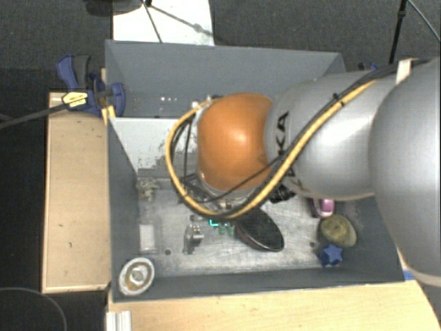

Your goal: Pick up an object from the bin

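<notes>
My gripper (196, 236) pokes out below the arm's orange cover, low over the bin floor a little left of centre near the front. A black flat oval thing (262, 232) lies just to its right, partly under the arm. A small teal-green thing (222, 226) shows between them; I cannot tell whether it touches the gripper. A small pale rectangular piece (147, 237) lies to the gripper's left.
A silver ring-shaped roll (136, 275) sits in the front left corner. At the front right lie an olive round thing (337, 230), a blue star-shaped thing (331, 254) and a pink thing (325, 205). The arm hides the bin's middle and right.
</notes>
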`<state>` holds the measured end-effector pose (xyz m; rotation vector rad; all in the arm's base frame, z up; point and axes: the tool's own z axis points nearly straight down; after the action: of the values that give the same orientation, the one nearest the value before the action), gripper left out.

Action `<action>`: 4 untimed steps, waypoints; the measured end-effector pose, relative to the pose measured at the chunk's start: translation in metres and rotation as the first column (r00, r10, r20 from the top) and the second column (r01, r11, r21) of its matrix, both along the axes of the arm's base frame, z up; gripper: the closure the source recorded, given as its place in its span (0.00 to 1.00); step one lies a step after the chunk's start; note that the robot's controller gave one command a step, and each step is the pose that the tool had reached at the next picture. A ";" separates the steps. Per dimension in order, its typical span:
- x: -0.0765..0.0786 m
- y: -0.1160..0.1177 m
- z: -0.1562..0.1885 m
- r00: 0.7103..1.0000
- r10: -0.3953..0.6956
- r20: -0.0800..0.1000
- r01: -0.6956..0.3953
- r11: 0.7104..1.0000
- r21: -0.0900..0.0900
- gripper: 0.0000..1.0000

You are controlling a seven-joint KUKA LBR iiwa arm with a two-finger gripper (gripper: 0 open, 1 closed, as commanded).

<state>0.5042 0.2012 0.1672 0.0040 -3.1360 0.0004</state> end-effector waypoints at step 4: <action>-0.015 -0.153 -0.096 0.937 -0.350 0.004 0.350 0.937 0.001 0.00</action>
<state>0.4891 0.0479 0.0709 -0.5543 -3.0913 -0.0011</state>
